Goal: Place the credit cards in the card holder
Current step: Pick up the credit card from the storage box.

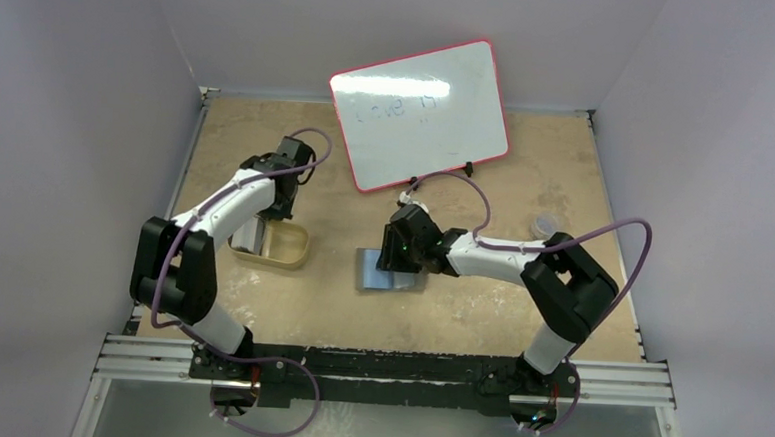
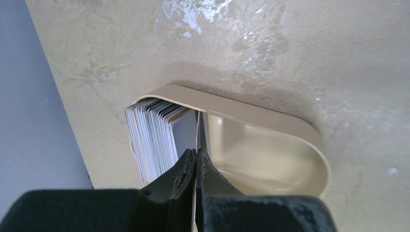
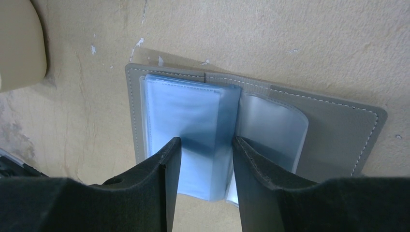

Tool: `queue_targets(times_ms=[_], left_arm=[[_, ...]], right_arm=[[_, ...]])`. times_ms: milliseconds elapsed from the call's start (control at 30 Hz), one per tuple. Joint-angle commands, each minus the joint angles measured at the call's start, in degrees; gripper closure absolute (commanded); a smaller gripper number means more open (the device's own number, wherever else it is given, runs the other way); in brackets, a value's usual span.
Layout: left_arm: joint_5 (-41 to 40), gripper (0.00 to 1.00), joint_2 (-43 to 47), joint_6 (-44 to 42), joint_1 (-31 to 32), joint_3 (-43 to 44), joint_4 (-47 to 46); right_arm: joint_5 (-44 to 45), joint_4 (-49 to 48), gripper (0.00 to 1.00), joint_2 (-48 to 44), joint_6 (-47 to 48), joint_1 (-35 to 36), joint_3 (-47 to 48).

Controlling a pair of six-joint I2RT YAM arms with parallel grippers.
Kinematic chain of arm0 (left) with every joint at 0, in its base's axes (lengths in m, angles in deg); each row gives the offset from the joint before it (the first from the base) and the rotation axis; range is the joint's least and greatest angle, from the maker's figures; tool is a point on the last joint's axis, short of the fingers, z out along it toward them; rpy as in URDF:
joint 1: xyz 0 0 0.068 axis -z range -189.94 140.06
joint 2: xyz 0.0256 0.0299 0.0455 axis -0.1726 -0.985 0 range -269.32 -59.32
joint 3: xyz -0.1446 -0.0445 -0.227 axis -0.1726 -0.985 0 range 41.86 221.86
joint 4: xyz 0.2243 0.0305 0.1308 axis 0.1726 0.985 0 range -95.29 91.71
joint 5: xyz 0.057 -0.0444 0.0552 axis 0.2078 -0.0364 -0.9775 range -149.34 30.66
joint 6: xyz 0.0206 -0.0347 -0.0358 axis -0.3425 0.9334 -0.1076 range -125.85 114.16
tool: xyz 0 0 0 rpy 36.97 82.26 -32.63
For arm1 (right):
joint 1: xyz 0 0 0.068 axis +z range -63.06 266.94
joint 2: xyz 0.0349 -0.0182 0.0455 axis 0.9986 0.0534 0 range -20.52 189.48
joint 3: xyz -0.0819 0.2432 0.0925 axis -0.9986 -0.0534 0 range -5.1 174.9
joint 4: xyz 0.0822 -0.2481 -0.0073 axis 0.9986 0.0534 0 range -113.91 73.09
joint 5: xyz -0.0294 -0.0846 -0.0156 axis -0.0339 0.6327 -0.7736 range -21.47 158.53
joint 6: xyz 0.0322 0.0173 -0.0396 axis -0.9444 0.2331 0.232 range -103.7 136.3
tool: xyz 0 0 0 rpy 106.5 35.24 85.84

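Note:
The credit cards (image 2: 153,135) stand on edge as a tight stack in the left end of a tan rounded tin (image 2: 270,121). My left gripper (image 2: 198,152) is at the tin, shut on one thin card seen edge-on (image 2: 199,128) beside the stack. In the top view the left gripper (image 1: 276,211) hangs over the tin (image 1: 280,246). The card holder (image 3: 333,125), a grey bifold wallet, lies open on the table with its blue-grey plastic pockets (image 3: 193,106) up. My right gripper (image 3: 207,142) is open, its fingers straddling the pockets. It sits over the wallet (image 1: 372,276) in the top view.
A red-framed whiteboard (image 1: 419,110) leans at the back middle. A small clear cup (image 1: 543,225) stands at the right. The tin's corner (image 3: 19,43) shows left of the wallet. Grey walls close in the table on the left, right and back.

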Motion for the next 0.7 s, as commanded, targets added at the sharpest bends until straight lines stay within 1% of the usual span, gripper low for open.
queue_targets(times_ms=[0, 167, 300, 367, 467, 567, 667], left_arm=[[6.46, 1.00, 5.06, 2.95, -0.06, 4.28, 2.31], [15.50, 1.00, 9.98, 7.55, -0.09, 3.93, 1.16], [26.96, 1.00, 14.83, 13.70, -0.07, 1.18, -3.51], [34.20, 1.00, 18.03, 18.49, -0.11, -2.13, -8.39], [44.21, 1.00, 22.00, 26.02, -0.08, -8.27, -17.61], [51.42, 1.00, 25.42, 34.41, -0.07, -15.14, -28.46], [55.16, 1.00, 28.34, 43.45, 0.04, -22.32, -40.31]], right_arm=[[-1.09, 2.48, 0.53, -2.83, 0.28, -0.20, -1.11], [-2.64, 1.25, 0.52, -4.62, 1.45, -0.27, -1.56], [-5.63, -1.47, 0.51, -7.23, 2.89, -1.55, -3.36], [-8.41, -4.24, 0.51, -8.84, 3.58, -2.90, -5.07], [-9.91, -6.54, 0.51, -11.45, 4.02, -3.91, -6.78], [-12.58, -8.89, 0.51, -13.26, 3.91, -5.15, -8.56], [-18.88, -14.58, 0.53, -14.85, 2.48, -7.95, -12.32]])
